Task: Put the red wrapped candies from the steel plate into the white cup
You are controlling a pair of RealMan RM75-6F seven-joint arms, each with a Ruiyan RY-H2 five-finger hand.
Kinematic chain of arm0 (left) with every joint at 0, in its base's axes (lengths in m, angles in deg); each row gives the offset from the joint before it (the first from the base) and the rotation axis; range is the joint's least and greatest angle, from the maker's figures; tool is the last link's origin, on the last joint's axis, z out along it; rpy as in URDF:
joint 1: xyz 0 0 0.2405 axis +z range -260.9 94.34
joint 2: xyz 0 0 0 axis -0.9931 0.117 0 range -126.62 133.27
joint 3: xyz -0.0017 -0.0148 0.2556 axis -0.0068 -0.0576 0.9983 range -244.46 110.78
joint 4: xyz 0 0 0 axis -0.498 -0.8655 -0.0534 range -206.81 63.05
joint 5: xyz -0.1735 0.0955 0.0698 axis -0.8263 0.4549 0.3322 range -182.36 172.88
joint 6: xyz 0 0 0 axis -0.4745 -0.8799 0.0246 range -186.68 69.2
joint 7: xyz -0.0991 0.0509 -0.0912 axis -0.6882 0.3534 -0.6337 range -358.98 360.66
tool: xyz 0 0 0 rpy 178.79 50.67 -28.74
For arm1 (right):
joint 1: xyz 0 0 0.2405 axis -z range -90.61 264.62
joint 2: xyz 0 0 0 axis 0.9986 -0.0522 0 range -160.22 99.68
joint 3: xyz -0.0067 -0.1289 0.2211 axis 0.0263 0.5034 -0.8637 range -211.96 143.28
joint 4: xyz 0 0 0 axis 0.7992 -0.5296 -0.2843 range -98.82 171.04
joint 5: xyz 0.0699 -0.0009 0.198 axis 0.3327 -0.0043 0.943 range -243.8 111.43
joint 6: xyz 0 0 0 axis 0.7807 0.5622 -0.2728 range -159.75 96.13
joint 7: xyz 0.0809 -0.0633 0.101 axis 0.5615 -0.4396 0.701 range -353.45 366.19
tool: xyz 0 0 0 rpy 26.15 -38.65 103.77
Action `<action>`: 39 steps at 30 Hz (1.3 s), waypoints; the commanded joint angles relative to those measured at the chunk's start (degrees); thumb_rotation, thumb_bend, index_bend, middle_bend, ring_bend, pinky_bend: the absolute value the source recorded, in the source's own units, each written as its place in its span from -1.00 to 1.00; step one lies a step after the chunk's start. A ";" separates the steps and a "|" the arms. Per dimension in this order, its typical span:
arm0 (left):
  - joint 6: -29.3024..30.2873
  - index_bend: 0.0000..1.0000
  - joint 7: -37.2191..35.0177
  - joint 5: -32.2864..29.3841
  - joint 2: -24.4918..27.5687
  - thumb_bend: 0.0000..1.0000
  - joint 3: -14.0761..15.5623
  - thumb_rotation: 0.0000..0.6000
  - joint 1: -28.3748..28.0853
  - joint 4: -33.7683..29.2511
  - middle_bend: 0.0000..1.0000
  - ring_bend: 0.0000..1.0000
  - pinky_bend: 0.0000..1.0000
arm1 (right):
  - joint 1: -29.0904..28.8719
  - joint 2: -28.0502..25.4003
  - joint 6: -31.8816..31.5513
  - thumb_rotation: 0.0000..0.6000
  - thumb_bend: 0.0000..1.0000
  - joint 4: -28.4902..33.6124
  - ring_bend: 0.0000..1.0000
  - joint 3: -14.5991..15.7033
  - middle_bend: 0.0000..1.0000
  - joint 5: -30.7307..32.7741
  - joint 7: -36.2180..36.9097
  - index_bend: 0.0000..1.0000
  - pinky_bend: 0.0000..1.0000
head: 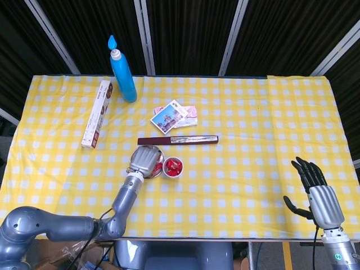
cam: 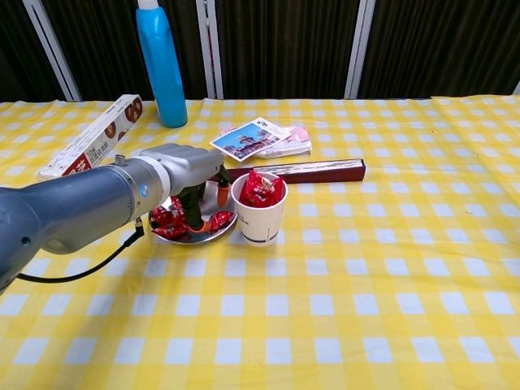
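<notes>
Fingers of my left hand (cam: pixel 188 180) reach down into the shallow round steel plate (cam: pixel 223 195), tips among the crinkly red wrapped candies (cam: pixel 166 220), but I cannot tell whether they have pinched one. I judge this the pick step; next I need a firm pinch, then a short lift across to the white paper cup (cam: pixel 260 219) just beside the plate, already heaped with glossy wrappers. My right hand (head: pixel 316 191) rests spread and empty, well apart.

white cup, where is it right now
In the chest view the white cup stands at the centre, touching the steel plate's right rim, just before the dark long box.
</notes>
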 commanded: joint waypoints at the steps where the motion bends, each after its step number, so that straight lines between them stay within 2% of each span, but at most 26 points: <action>1: -0.50 -0.19 -0.20 0.25 -0.46 -0.36 0.24 1.00 -0.17 0.62 1.00 1.00 1.00 | -0.01 0.00 0.03 1.00 -0.22 0.00 -1.00 0.00 -1.00 0.00 0.00 -1.00 -1.00; 5: -1.07 -0.13 -0.15 0.41 -0.92 -0.32 0.69 1.00 -0.28 1.29 1.00 1.00 1.00 | -0.02 0.00 0.07 1.00 -0.23 0.04 -1.00 0.00 -1.00 0.04 0.04 -1.00 -1.00; 10: -1.05 0.05 -0.32 0.86 -1.11 -0.11 1.00 1.00 -0.18 1.55 1.00 1.00 1.00 | 0.02 -0.03 0.05 1.00 -0.22 0.08 -1.00 -0.03 -1.00 0.15 0.11 -1.00 -1.00; 15: -0.18 0.08 -0.63 1.74 0.12 -0.07 1.22 1.00 0.40 0.33 1.00 1.00 1.00 | 0.02 -0.01 0.05 1.00 -0.23 0.05 -1.00 0.03 -1.00 0.01 0.07 -1.00 -1.00; 19: 1.04 0.08 -1.42 2.62 2.56 -0.07 0.94 1.00 1.28 -2.63 1.00 1.00 1.00 | 0.08 -0.02 -0.06 1.00 -0.23 0.11 -1.00 0.04 -1.00 -0.02 0.03 -1.00 -1.00; 25: 3.12 0.08 -3.03 5.45 8.74 -0.07 0.02 1.00 2.69 -10.36 1.00 1.00 1.00 | 0.00 0.09 0.08 1.00 -0.22 0.07 -1.00 0.08 -1.00 -0.12 -0.19 -1.00 -1.00; 30: 4.00 0.08 -4.38 8.29 12.46 -0.07 -1.77 1.00 2.54 -16.43 1.00 1.00 1.00 | 0.05 0.24 0.01 1.00 -0.22 0.05 -1.00 0.04 -1.00 -0.07 -0.67 -1.00 -1.00; 35: 5.14 0.07 -6.46 12.56 11.35 -0.07 -2.87 1.00 1.86 -17.82 1.00 1.00 1.00 | 0.14 0.26 -0.04 1.00 -0.22 0.05 -1.00 -0.03 -1.00 0.19 -0.73 -1.00 -1.00; 39: 4.78 0.04 -5.65 12.11 9.19 -0.08 -3.24 1.00 0.39 -16.87 1.00 1.00 1.00 | 0.17 0.26 -0.13 1.00 -0.23 0.05 -1.00 -0.01 -1.00 0.08 -0.72 -1.00 -1.00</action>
